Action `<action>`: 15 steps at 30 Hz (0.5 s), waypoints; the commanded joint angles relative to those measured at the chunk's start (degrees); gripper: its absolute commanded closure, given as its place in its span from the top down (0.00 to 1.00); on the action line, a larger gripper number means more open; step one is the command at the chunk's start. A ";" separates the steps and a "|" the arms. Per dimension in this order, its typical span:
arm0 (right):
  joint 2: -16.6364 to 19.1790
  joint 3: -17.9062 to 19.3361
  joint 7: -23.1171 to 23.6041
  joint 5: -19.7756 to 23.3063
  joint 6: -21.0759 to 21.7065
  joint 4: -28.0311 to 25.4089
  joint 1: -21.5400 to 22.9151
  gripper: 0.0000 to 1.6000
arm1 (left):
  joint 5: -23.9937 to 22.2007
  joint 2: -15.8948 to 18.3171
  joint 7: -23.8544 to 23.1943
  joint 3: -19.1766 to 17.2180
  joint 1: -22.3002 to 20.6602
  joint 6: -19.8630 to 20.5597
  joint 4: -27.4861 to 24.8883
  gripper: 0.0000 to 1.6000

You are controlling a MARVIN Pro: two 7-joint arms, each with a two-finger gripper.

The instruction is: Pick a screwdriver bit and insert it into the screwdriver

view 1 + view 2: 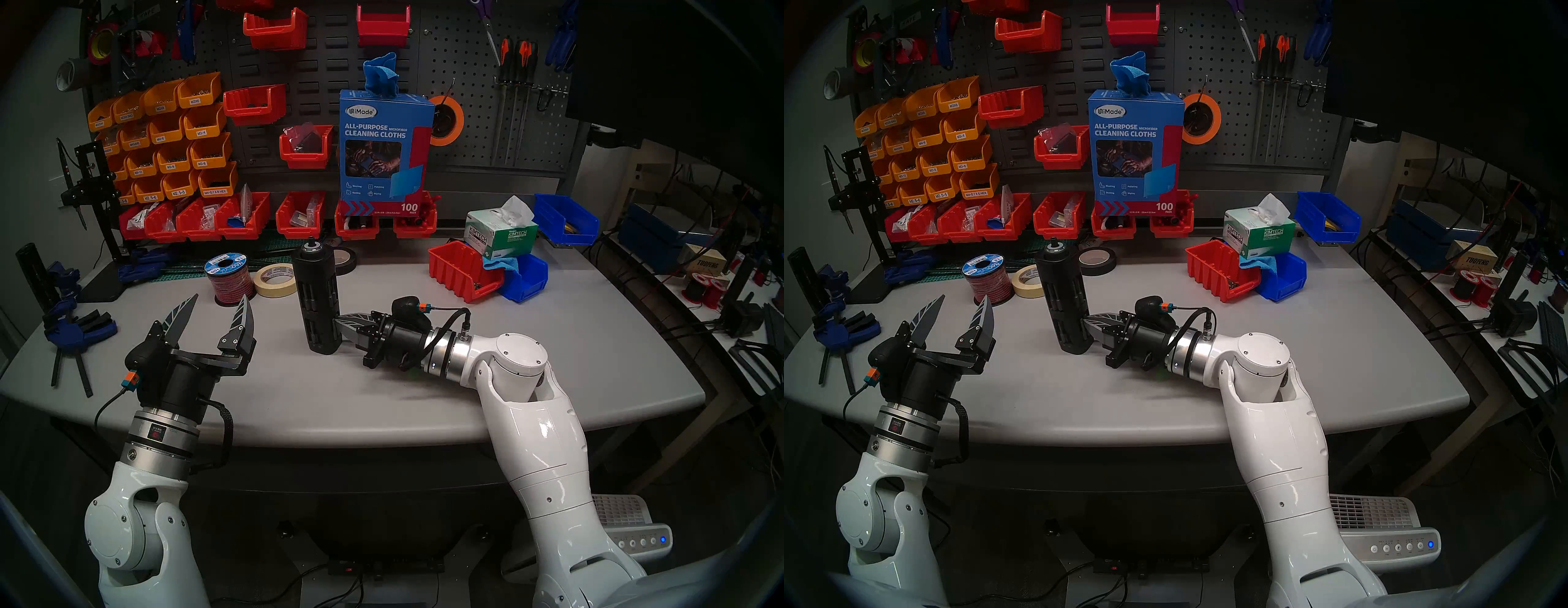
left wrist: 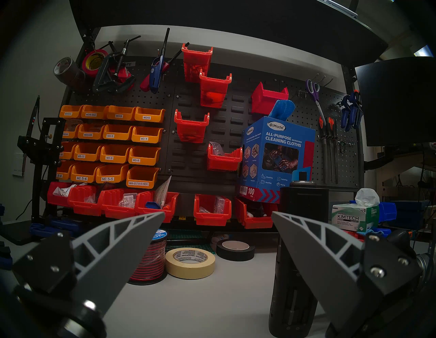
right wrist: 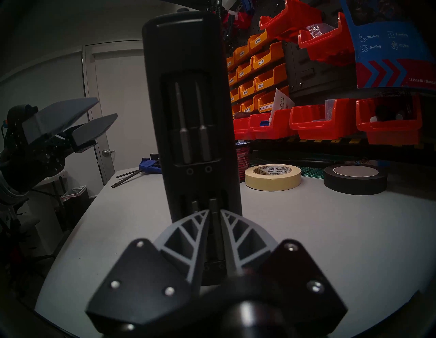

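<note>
- Jaws of the right gripper (image 3: 215, 212) are nearly closed around a thin dark screwdriver bit (image 3: 213, 207) in the lower slot of the screwdriver (image 3: 188, 106), at the centre of the right wrist view; whether they actually pinch it is not clear.
- Two more silvery bits stand side by side in the upper slot, above the fingertips.
- Seen from the head camera, the screwdriver (image 1: 317, 297) stands upright at the middle of the grey bench (image 1: 551, 339), with the right gripper (image 1: 345, 325) reaching level against its lower right side.
- Jaws of the left gripper (image 1: 218, 305) are spread wide and empty, lower left of frame, well apart from the screwdriver.
- Behind the screwdriver lie a roll of masking tape (image 1: 275, 279), a wire spool (image 1: 229, 276) and a black tape roll (image 3: 355, 179).
</note>
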 commanded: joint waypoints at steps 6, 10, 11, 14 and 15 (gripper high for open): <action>-0.28 -0.01 0.10 0.45 -0.38 1.42 -1.61 0.04 | -0.13 -0.10 0.05 -0.08 -0.15 -0.39 -1.87 1.00; -0.11 0.14 0.15 0.53 -0.34 0.69 -2.12 0.00 | -0.13 -0.10 0.05 -0.08 -0.15 -0.39 -1.87 1.00; -0.11 0.14 0.15 0.53 -0.34 0.69 -2.12 0.00 | -0.13 -0.10 0.05 -0.08 -0.15 -0.39 -1.87 1.00; -0.01 0.24 0.14 0.58 -0.22 0.09 -2.54 0.00 | -0.13 -0.10 0.05 -0.08 -0.16 -0.40 -1.87 1.00; 0.04 0.27 0.17 0.60 -0.17 -0.11 -2.68 0.00 | -0.13 -0.10 0.04 -0.08 -0.16 -0.40 -1.87 1.00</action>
